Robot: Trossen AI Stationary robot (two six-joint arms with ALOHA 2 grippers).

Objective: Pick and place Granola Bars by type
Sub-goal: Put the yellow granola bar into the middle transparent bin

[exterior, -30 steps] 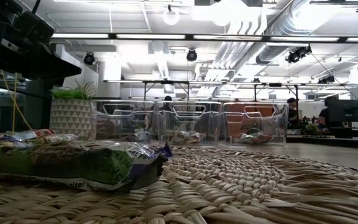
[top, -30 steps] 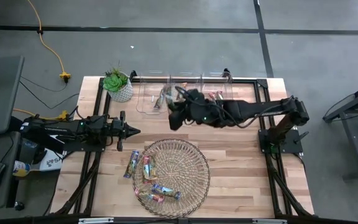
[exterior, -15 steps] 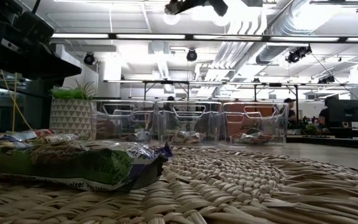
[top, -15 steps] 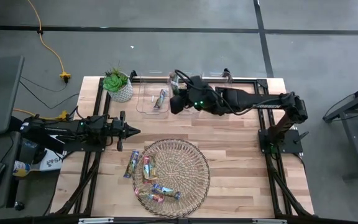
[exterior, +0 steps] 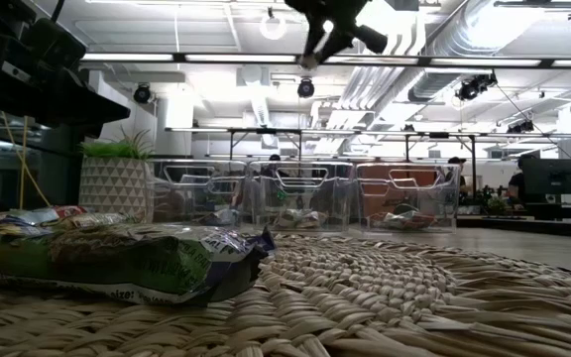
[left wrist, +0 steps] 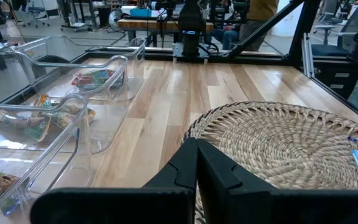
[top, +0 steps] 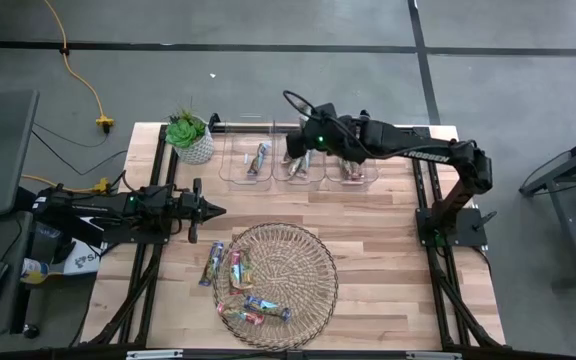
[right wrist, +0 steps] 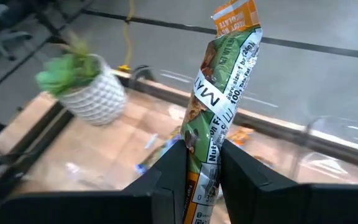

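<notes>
Off to the left side of the pale wooden surface [top: 368, 230], the left hand [top: 216, 210] waits with its two dark fingers pressed together, pointing toward the round woven wicker mat [top: 298, 260].

A white, faceted pot holding a green plant [top: 190, 137] stands at the back left corner. Next to it, three clear plastic bins sit in a row along the back edge: the left bin [top: 248, 160], the middle bin [top: 301, 165] and the right bin [top: 353, 168], each with wrapped bars inside.

About five shiny wrapped granola bars [top: 236, 272] lie on the left part of the mat, one blue one [top: 212, 262] at its edge.

Over the middle bin, the right hand [right wrist: 202, 163] is clamped on one green and orange wrapped granola bar [right wrist: 219, 93], held upright above the surface.
</notes>
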